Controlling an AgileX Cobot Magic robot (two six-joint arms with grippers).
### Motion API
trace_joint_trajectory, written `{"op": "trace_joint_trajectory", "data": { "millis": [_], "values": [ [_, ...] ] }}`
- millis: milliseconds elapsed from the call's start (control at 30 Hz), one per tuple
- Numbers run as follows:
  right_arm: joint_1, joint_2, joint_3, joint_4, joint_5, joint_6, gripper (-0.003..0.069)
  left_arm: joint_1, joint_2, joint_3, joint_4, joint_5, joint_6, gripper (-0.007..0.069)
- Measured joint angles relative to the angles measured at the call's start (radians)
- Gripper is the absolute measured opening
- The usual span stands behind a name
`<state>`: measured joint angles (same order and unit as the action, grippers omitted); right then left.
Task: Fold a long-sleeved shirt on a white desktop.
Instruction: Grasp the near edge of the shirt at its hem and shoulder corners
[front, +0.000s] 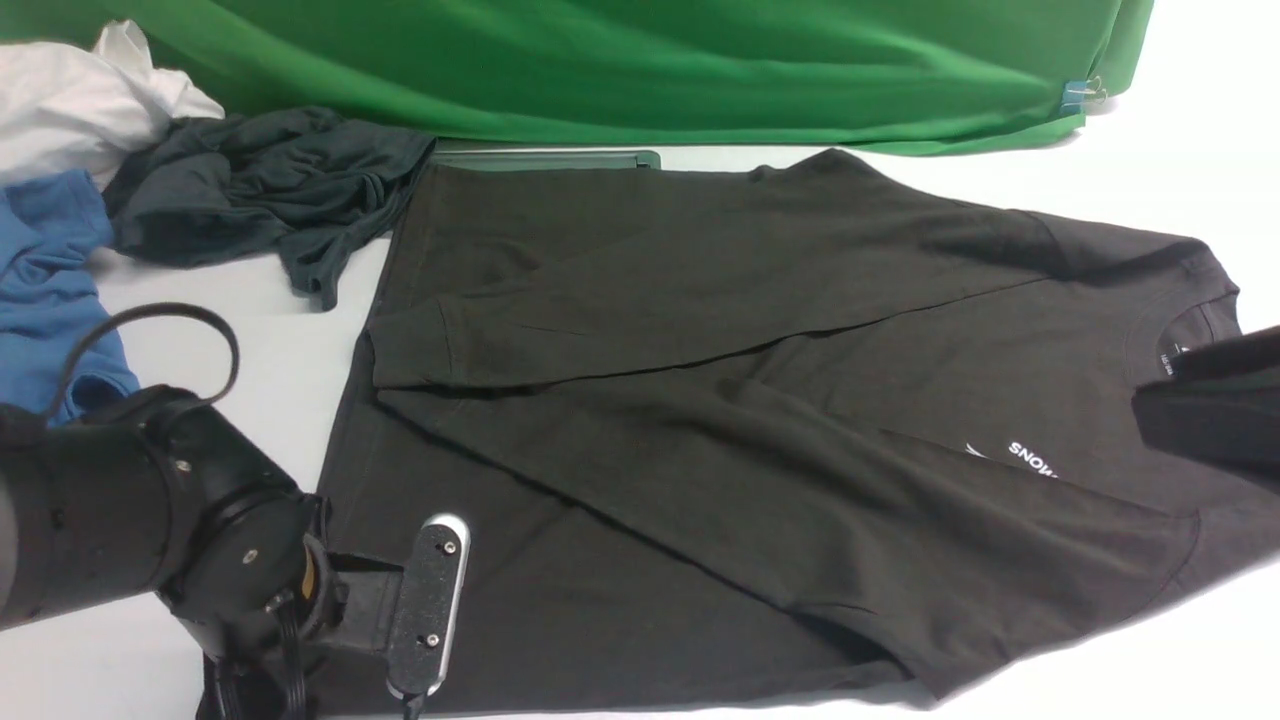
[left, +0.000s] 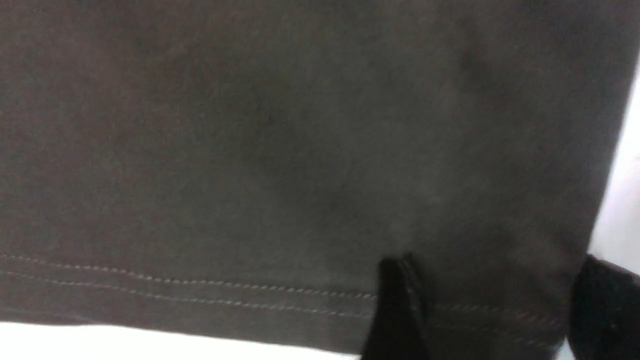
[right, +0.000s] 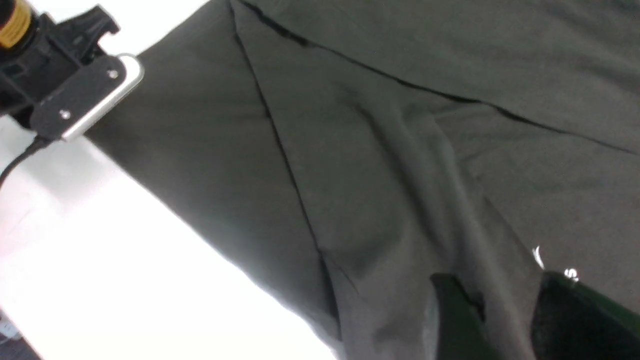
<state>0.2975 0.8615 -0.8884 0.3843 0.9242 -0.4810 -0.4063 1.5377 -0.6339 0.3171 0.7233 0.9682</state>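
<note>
The black long-sleeved shirt (front: 760, 400) lies flat on the white desktop (front: 1150, 650), collar to the right, hem to the left, both sleeves folded across the body. My left arm (front: 200, 540) is at the shirt's near-left corner, and its fingers are visible in the front view. The left wrist view shows my left gripper (left: 500, 310) open, its jaws wide apart astride the stitched hem (left: 200, 292). At the right edge, by the collar and the white chest print (front: 1030, 458), my right gripper (front: 1160, 388) hovers. Its jaws (right: 510, 315) stand partly apart over wrinkled cloth, open.
A dark grey garment (front: 260, 190), a blue shirt (front: 50, 280) and a white cloth (front: 80, 100) are heaped at the far left. The green backdrop (front: 650, 60) closes off the back. A grey metal plate (front: 545, 158) shows just beyond the shirt.
</note>
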Motion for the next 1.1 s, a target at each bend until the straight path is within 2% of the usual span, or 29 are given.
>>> {"op": "trace_joint_trajectory", "data": {
  "millis": [67,133,200,267,333,467,700,867,1000,1100],
  "values": [
    [0.0,0.0,0.0,0.0,0.01,0.0,0.0221,-0.001,0.01,-0.002,0.005,0.008,0.0,0.0376],
    [0.0,0.0,0.0,0.0,0.025,0.0,0.0221,-0.001,0.024,-0.009,0.02,0.022,0.0,0.0317],
    [0.0,0.0,0.0,0.0,0.03,0.0,0.0221,-0.002,0.026,-0.014,0.041,0.025,-0.002,0.0241],
    [0.0,0.0,0.0,-0.01,0.03,0.0,0.0221,-0.008,0.019,-0.022,0.044,0.045,-0.023,0.0124],
    [0.0,0.0,0.0,-0.016,0.031,0.0,0.0221,-0.016,0.004,-0.026,0.043,0.05,-0.032,0.0056],
    [0.0,0.0,0.0,-0.023,0.032,0.0,0.0227,-0.047,-0.074,-0.028,0.036,0.076,-0.034,0.0039],
    [0.0,0.0,0.0,-0.024,0.032,-0.006,0.0239,-0.074,-0.312,-0.028,-0.117,0.182,-0.106,0.0039],
    [0.0,0.029,0.0,-0.023,0.03,-0.028,0.0239,-0.079,-0.382,-0.028,-0.14,0.187,-0.11,0.0039],
    [0.01,0.1,0.0,-0.033,0.022,-0.101,0.0239,-0.08,-0.387,-0.028,-0.14,0.233,-0.101,0.0039],
    [0.074,0.177,0.002,-0.086,0.007,-0.156,0.0239,-0.08,-0.395,-0.028,-0.14,0.259,-0.108,0.0039]
  ]
}}
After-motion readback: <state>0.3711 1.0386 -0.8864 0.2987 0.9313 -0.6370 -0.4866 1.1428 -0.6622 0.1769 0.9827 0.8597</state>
